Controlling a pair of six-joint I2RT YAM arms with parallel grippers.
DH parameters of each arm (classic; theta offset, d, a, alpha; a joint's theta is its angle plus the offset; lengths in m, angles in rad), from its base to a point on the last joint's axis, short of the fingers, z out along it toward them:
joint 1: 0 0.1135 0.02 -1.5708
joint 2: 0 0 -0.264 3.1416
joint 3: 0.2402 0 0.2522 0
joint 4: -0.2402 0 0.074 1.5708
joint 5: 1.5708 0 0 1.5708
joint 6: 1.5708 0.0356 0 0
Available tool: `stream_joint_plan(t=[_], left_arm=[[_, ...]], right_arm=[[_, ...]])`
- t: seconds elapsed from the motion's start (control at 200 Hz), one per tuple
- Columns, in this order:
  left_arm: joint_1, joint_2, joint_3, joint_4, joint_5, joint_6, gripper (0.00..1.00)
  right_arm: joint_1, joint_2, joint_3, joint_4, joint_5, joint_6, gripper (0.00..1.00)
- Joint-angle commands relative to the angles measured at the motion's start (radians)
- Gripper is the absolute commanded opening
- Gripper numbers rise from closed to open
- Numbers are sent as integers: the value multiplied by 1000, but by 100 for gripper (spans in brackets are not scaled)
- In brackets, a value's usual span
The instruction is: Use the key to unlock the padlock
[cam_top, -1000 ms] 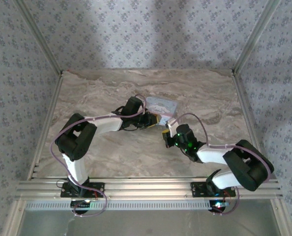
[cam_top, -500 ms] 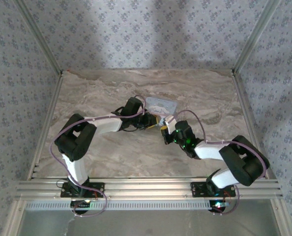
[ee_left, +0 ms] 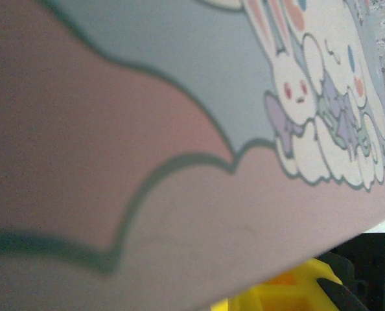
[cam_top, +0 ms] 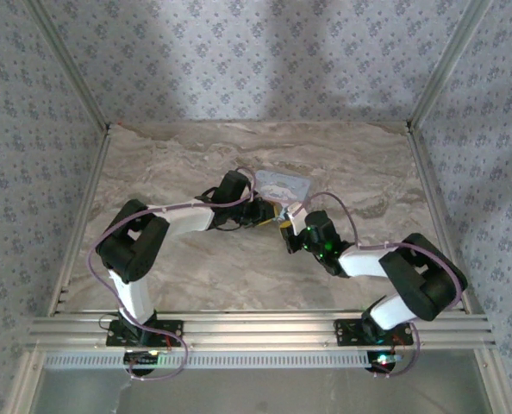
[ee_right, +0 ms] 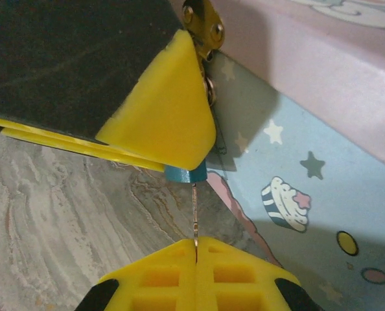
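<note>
The padlock (ee_right: pixel 186 173) sits just left of the middle of the right wrist view. Only its dark-blue bottom end shows, poking out beneath a broad yellow finger (ee_right: pixel 170 110) of the left gripper (cam_top: pixel 271 213). That gripper is clamped on the padlock, though its second finger is mostly hidden behind the first.

The thin silvery blade of the key (ee_right: pixel 195 217) runs straight down from the underside of the padlock, its tip meeting the blue end. The blade's lower end is pinched between the yellow fingertips of the right gripper (ee_right: pixel 196 249), which are pressed tightly together at the bottom of the frame.

Just right of the padlock stands a box (ee_right: pixel 309 188) with a pastel blue wall printed with stars and a cupcake, under a pink lid. A brass hasp (ee_right: pixel 202 19) hangs at its corner near the top. In the left wrist view the lid (ee_left: pixel 179 129) is very close and blurred, with a cartoon rabbit at the upper right.

From above, both grippers meet at the lower edge of the box (cam_top: pixel 282 184), near the middle of the marble counter (cam_top: pixel 178 164).
</note>
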Motion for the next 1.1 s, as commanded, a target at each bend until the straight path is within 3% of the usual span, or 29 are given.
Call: stream_joint_plan(t=[0.0, 1.094], left_arm=[[-7, -48, -7, 18, 43, -10, 21], [-6, -55, -14, 18, 53, -10, 21]], right_arm=[[-5, 12, 24, 32, -23, -16, 0], [-16, 53, 34, 136, -23, -27, 0]])
